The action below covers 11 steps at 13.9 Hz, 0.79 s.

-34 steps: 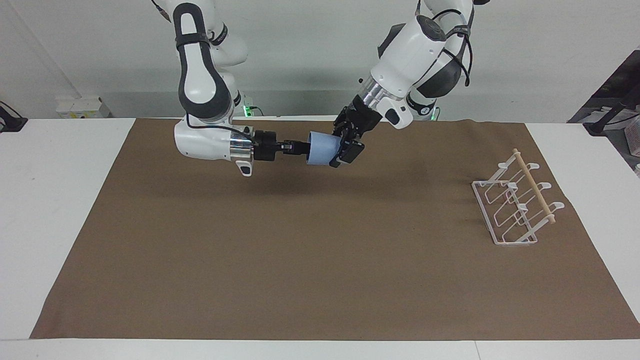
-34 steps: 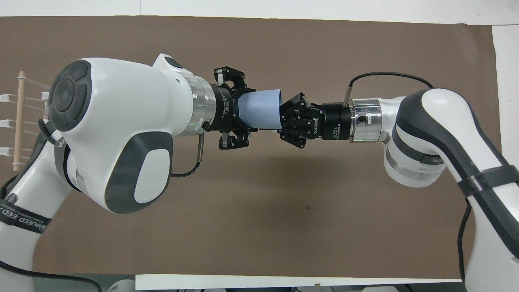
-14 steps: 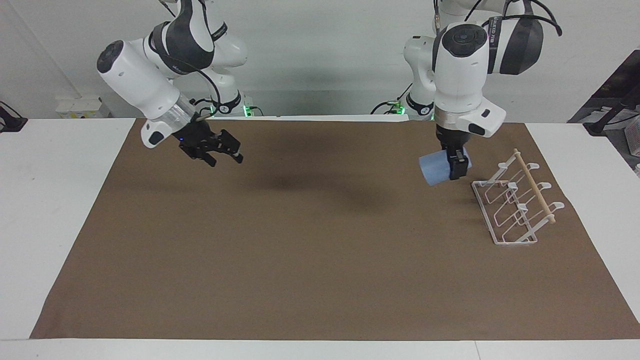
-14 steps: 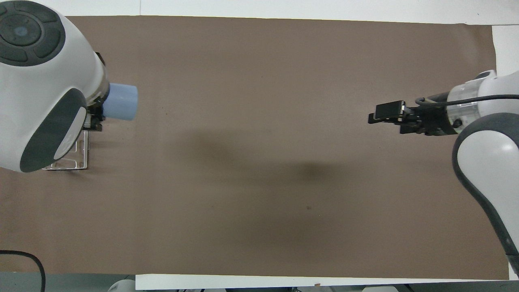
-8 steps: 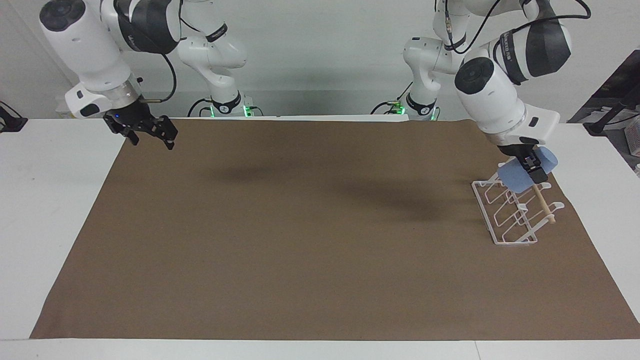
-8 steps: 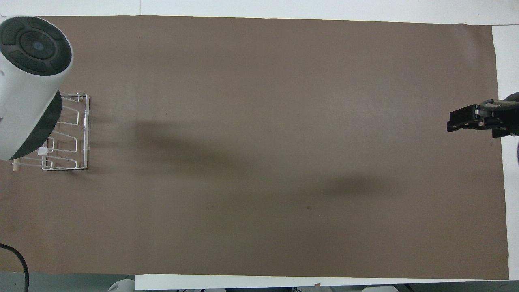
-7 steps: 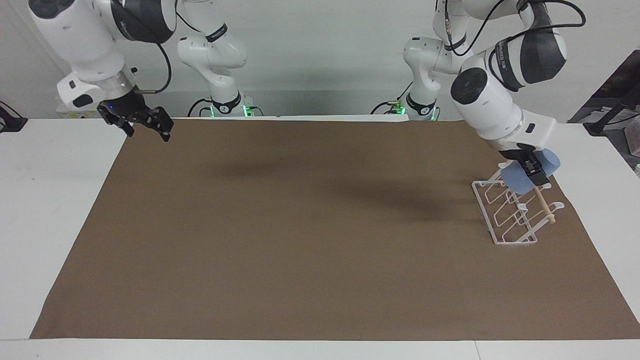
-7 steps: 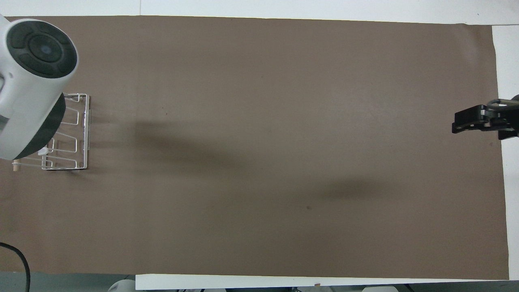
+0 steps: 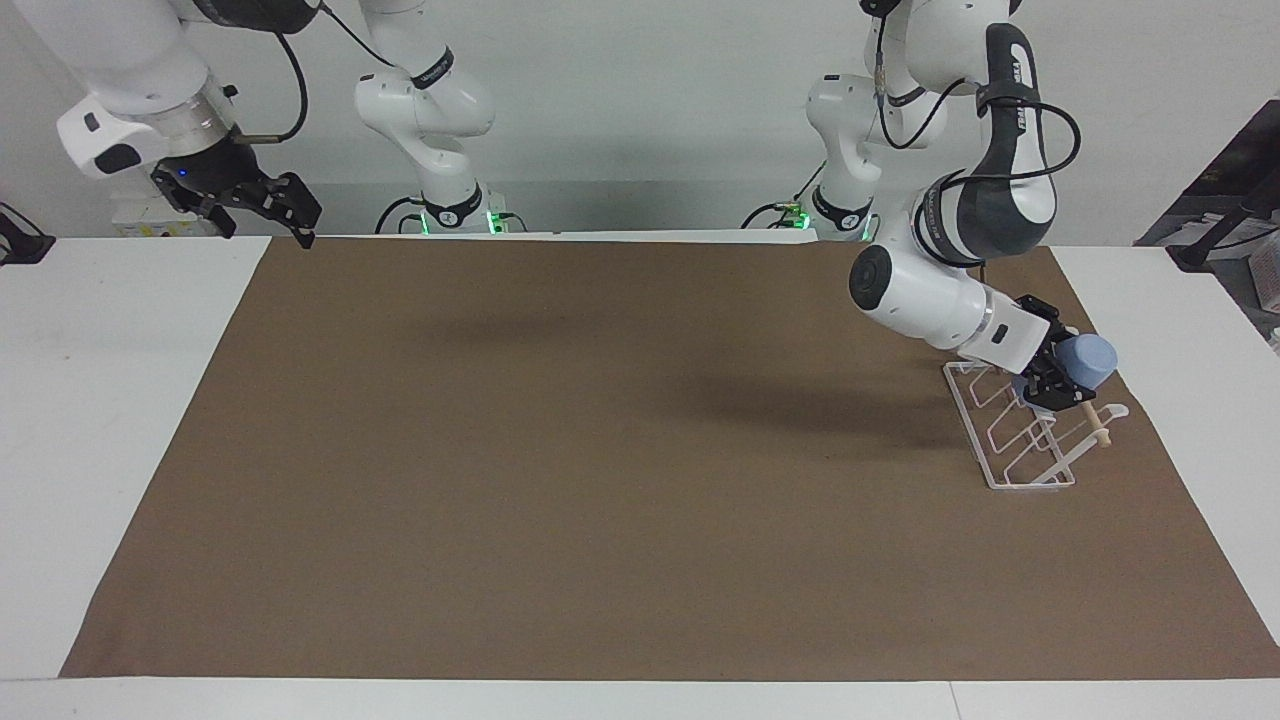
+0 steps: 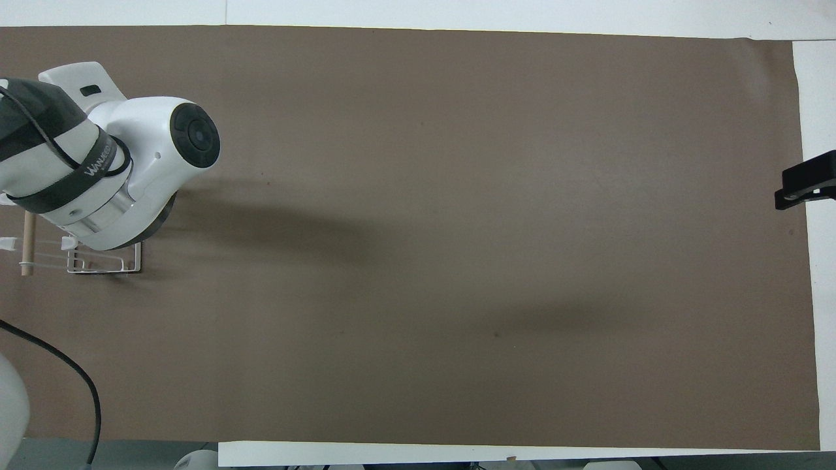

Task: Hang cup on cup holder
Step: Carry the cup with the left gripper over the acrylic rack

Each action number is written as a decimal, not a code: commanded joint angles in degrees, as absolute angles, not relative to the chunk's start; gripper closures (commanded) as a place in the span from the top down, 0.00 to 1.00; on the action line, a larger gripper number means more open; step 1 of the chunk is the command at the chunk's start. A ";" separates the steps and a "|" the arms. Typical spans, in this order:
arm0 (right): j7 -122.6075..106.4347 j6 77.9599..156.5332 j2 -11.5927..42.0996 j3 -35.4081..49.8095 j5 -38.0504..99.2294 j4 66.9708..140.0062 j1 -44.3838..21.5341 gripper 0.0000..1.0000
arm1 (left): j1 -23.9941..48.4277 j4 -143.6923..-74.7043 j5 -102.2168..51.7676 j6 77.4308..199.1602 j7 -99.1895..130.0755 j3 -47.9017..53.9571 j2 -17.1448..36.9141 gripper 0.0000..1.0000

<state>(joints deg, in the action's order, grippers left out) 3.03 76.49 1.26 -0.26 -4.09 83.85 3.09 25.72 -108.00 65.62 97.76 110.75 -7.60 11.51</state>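
While clamped in left hand [image 9: 1052, 378], cup [image 9: 1088, 358] over cup holder [image 9: 1010, 440].

Facing camera high across the table [image 9: 60, 400] — overhead steeply above — both share it.

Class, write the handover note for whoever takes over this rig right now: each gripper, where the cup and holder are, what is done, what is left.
Left gripper: shut on the cup, over the holder's dowel.
Right gripper: open, empty, waiting over the table edge at its own end.
Holder: on the brown mat, at the left arm's end.
Done: cup brought to the holder.
Left: seat cup on a prong, release, withdraw.
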 commanded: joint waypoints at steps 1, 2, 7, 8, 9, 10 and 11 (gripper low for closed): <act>0.18 75.23 1.93 -3.42 -5.36 82.18 0.44 0.99 | 24.00 -109.16 67.24 101.33 111.79 -7.21 10.81 0.34; -0.87 75.15 1.50 -3.95 -5.36 82.26 0.53 0.99 | 23.56 -109.16 67.15 103.17 112.23 -7.21 10.90 0.34; -2.02 75.32 1.32 -3.78 -5.19 82.62 0.70 0.99 | 22.06 -110.04 67.06 106.43 115.49 -7.12 10.90 0.34; -2.02 75.32 1.32 -3.78 -5.10 82.62 0.79 0.99 | 22.06 -110.13 67.06 106.78 115.49 -7.12 10.90 0.34; -2.02 75.58 1.32 -3.78 -5.10 82.70 0.79 0.99 | 22.06 -110.47 67.06 106.96 115.49 -7.21 10.81 0.34; -2.02 75.67 1.32 -3.78 -4.92 82.71 0.88 0.99 | 21.97 -111.09 67.06 107.05 115.58 -7.12 10.64 0.34; -2.02 75.67 1.32 -3.78 -4.92 82.71 0.88 0.99 | 21.97 -111.53 67.06 107.05 115.58 -7.21 10.72 0.34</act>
